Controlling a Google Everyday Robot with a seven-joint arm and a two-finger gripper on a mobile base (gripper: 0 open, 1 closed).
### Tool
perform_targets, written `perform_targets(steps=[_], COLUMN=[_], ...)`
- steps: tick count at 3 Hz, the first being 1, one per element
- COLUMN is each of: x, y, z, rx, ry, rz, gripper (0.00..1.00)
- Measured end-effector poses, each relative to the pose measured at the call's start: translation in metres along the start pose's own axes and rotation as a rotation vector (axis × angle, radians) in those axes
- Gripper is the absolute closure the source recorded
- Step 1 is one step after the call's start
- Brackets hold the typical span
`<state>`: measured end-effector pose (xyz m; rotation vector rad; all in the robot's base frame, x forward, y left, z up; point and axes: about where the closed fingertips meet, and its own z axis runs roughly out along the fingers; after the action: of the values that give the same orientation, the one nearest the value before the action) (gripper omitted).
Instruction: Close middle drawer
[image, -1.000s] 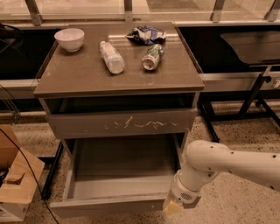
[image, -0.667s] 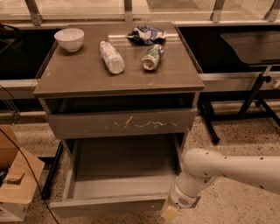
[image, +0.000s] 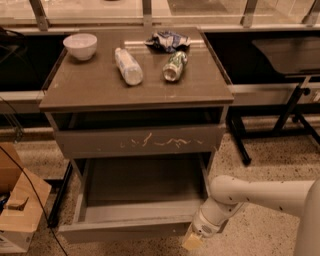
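Note:
The middle drawer (image: 120, 231) stands pulled far out of the grey-brown cabinet, showing its shallow grey box interior (image: 142, 187). Its plain front panel runs along the bottom of the camera view. Above it is the drawer front with pale scratch marks (image: 150, 141). My gripper (image: 192, 241), on the end of the white arm (image: 260, 196), sits at the right end of the middle drawer's front panel, low and close to its outer face. Whether it touches the panel does not show.
On the cabinet top (image: 90, 95) are a white bowl (image: 80, 45), a lying clear bottle (image: 128, 66), a lying green can (image: 172, 66) and a crumpled bag (image: 167, 40). Cardboard boxes (image: 20, 210) stand at the left. A black table frame (image: 290, 110) stands at the right.
My gripper and wrist have shifted slightly left and down along the right end of the drawer front. The drawer looks slightly less far out than before.

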<state>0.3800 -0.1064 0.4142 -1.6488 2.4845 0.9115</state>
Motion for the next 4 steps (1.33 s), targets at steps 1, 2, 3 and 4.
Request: perform_targets(steps=[1, 2, 3, 4], x=[0.0, -0.015, -0.016, -0.056], y=[0.0, -0.031, -0.03, -0.072], z=[0.0, -0.006, -0.009, -0.04], rx=[0.0, 0.022, 0.027, 0.105], ry=[0.0, -0.021, -0.024, -0.071], rz=[0.0, -0.013, -0.016, -0.077], gripper=[1.0, 1.0, 1.0, 1.0])
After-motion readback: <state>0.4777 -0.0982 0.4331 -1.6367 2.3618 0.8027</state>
